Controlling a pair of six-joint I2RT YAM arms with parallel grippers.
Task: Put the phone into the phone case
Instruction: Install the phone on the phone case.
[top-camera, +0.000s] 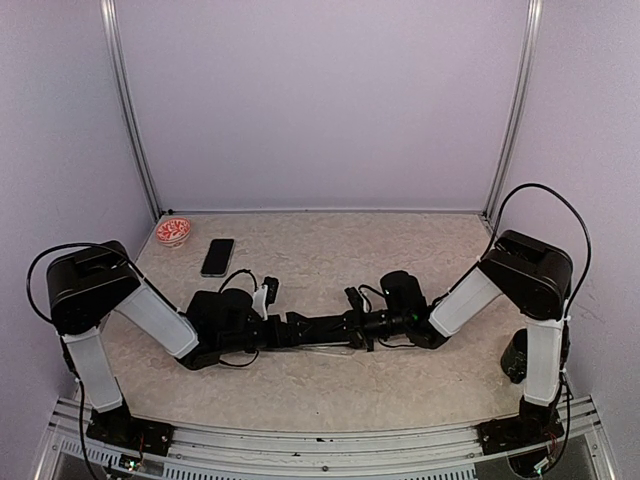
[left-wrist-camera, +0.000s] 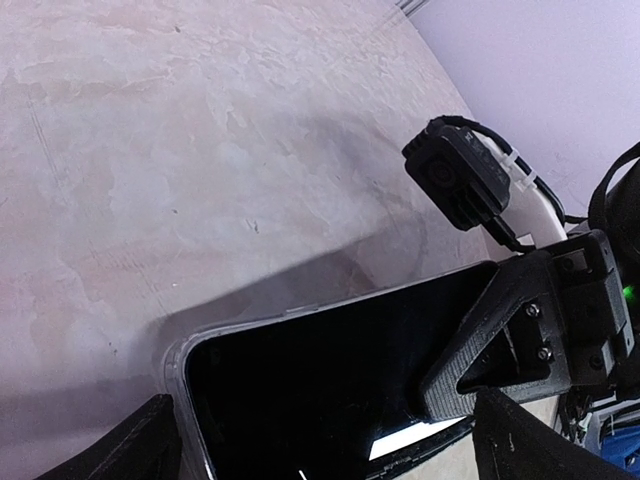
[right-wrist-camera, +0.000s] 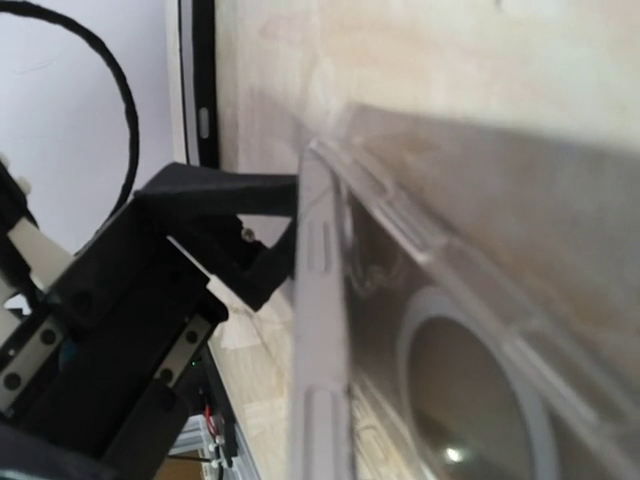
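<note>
Right gripper (top-camera: 352, 326) is clamped shut on one edge of the clear phone case (left-wrist-camera: 300, 390), holding it low over the middle of the table (top-camera: 400, 250). Left gripper (top-camera: 305, 329) stands fully spread, one finger on either side of the case; whether the fingers press on it cannot be determined. The phone (top-camera: 217, 257) lies flat at the left rear, near a small red bowl (top-camera: 173, 232), well apart from the case.

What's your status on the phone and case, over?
Left tool open. Right tool shut on clear case. Phone lies far left, uncased. Red bowl beside it, not obstructing.
</note>
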